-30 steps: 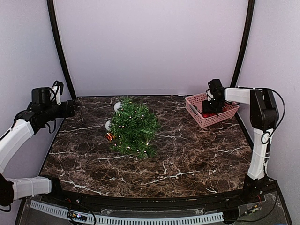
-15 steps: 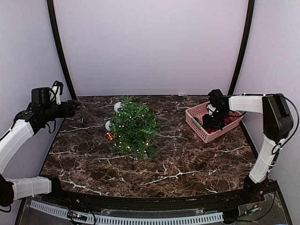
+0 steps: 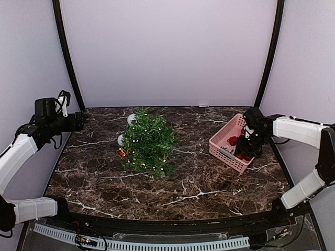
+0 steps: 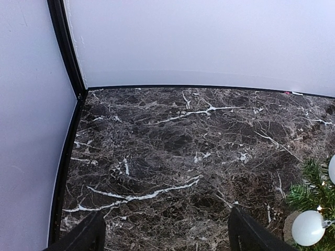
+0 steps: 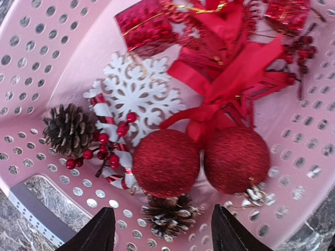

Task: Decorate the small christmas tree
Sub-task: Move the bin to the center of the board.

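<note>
The tree (image 3: pixel 149 141) is standing left of centre on the marble table (image 3: pixel 209 183), its tiny white lights glowing, with two white balls (image 3: pixel 131 118) tucked against its far-left side and a small red-and-gold ornament (image 3: pixel 122 152) sitting at its left edge. Over on the right, well apart from it, the pink basket (image 3: pixel 222 149) is lying near the table's edge, and the right gripper (image 5: pixel 165 230) is reaching down into it. The wrist view is showing its fingers (image 5: pixel 99 232) spread apart, holding nothing, hanging just above two red glitter balls (image 5: pixel 166 163) lying side by side. Around them a white snowflake (image 5: pixel 138 97), a pine cone (image 5: pixel 68 129), a sprig of red berries (image 5: pixel 107 144), a red bow (image 5: pixel 220 78) and a frosted cone (image 5: pixel 170 214) are crowding the basket floor. The left gripper (image 4: pixel 167 235) is hovering above the table's far-left corner, its fingers standing wide with nothing between them, only bare marble showing below, and two white balls and a few green needles are peeking in at the lower right of its view.
</note>
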Available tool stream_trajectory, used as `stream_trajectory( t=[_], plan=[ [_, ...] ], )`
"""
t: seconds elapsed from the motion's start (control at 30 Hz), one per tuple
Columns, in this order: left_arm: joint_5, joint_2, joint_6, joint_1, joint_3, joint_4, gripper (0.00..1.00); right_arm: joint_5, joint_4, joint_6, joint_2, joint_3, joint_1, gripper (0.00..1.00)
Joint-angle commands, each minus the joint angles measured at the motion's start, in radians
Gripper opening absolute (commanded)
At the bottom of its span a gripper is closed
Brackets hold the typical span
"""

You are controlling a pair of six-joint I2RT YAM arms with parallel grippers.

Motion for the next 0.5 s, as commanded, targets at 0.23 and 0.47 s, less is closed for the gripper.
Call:
stream_trajectory(
  t=[0.23,0.47],
  plan=[
    [-0.015,-0.027,0.011,0.007,-0.017,0.014,0.83,0.22,0.003,0.018,0.057,0.171,-0.046,0.6],
    [-0.003,-0.037,0.007,0.007,-0.018,0.018,0.83,0.222,0.021,-0.053,0.16,0.204,-0.121,0.58]
  ],
)
